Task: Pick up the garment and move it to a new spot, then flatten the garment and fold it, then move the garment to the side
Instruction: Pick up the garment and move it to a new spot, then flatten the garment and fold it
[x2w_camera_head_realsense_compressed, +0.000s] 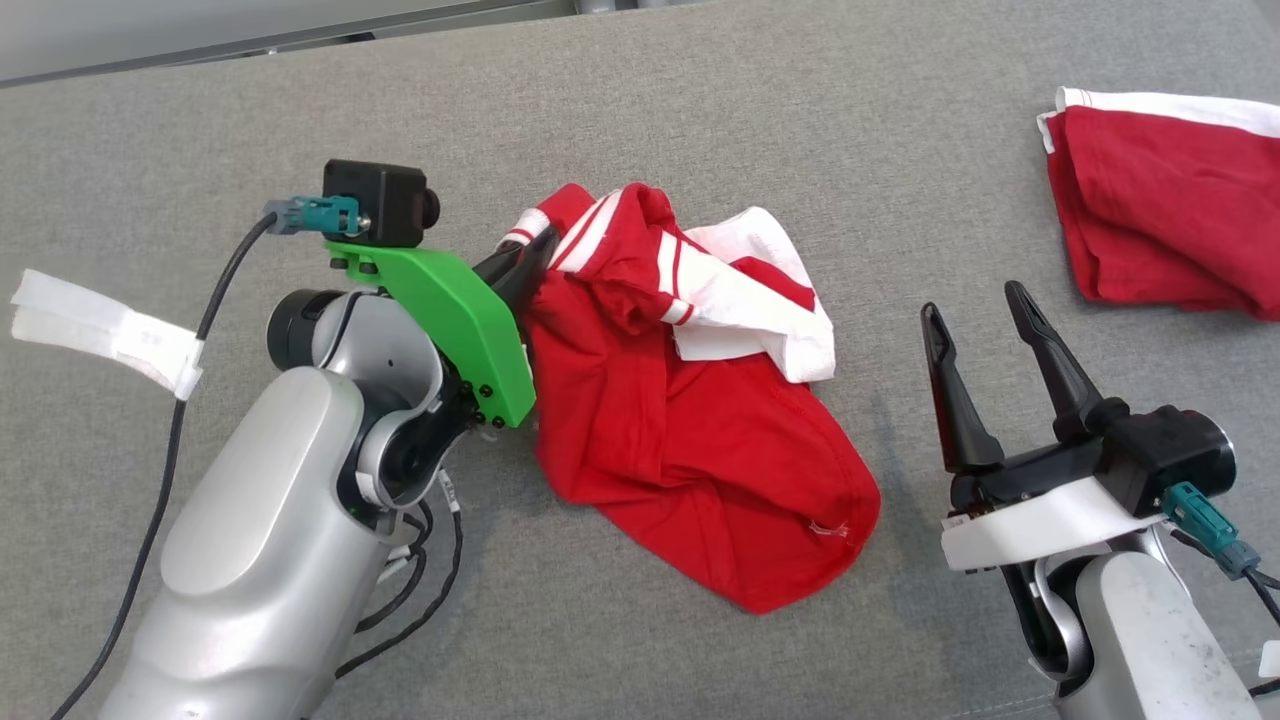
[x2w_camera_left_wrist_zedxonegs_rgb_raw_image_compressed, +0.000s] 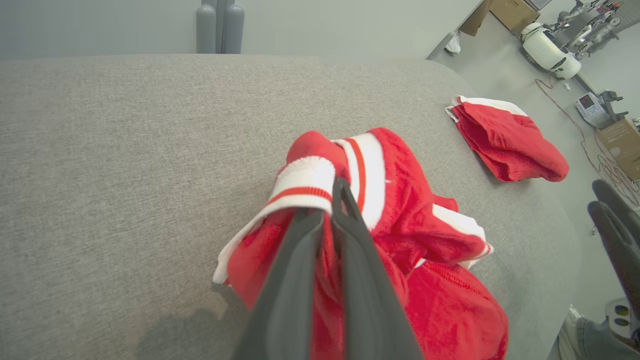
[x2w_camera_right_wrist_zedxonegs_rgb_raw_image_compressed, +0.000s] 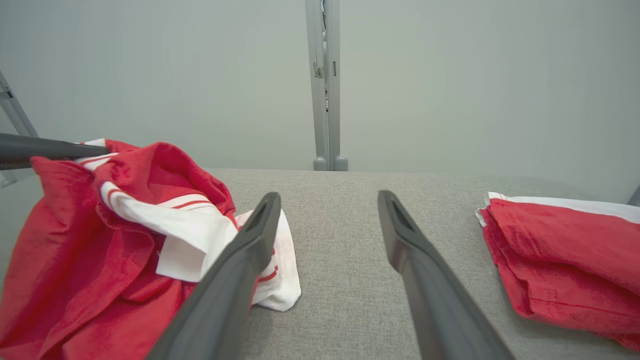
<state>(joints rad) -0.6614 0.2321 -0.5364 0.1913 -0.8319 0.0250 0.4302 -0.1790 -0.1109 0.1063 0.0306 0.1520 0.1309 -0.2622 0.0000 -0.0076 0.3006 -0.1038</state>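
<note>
left hand (x2w_camera_head_realsense_compressed: 540, 248): fingers pressed together, pinching the red garment (x2w_camera_head_realsense_compressed: 690, 440) at a white ribbed band (x2w_camera_left_wrist_zedxonegs_rgb_raw_image_compressed: 302, 187) with a red stripe. The grip point is just left of centre in the head view, at the upper-left edge of the pile. In the left wrist view both dark fingers run up from bottom centre. Their tips are closed on that band, with red cloth bunched around them.

The red garment is crumpled at the centre of the head frame, on the grey tabletop (x2w_camera_head_realsense_compressed: 700, 120). Its lower part lies on the surface, with the red hem toward lower centre. White striped panels are folded over at the upper right of the pile. In the right wrist view, left part of frame, cloth drapes down from the left hand's finger (x2w_camera_right_wrist_zedxonegs_rgb_raw_image_compressed: 50, 149) to the tabletop. The gripped edge sits higher than the rest.

right hand (x2w_camera_head_realsense_compressed: 975, 305): fingers spread wide, nothing between them. It is at the lower right of the head view, near the garment's right edge but apart from it. Its tips are held above the tabletop.

There is also a second red garment (x2w_camera_head_realsense_compressed: 1160, 210) with a white band, folded, at the upper right of the head frame, well apart from the first.

A white tape strip (x2w_camera_head_realsense_compressed: 100, 330) is on the left arm's cable (x2w_camera_head_realsense_compressed: 215, 300), at the left edge of the head view.
</note>
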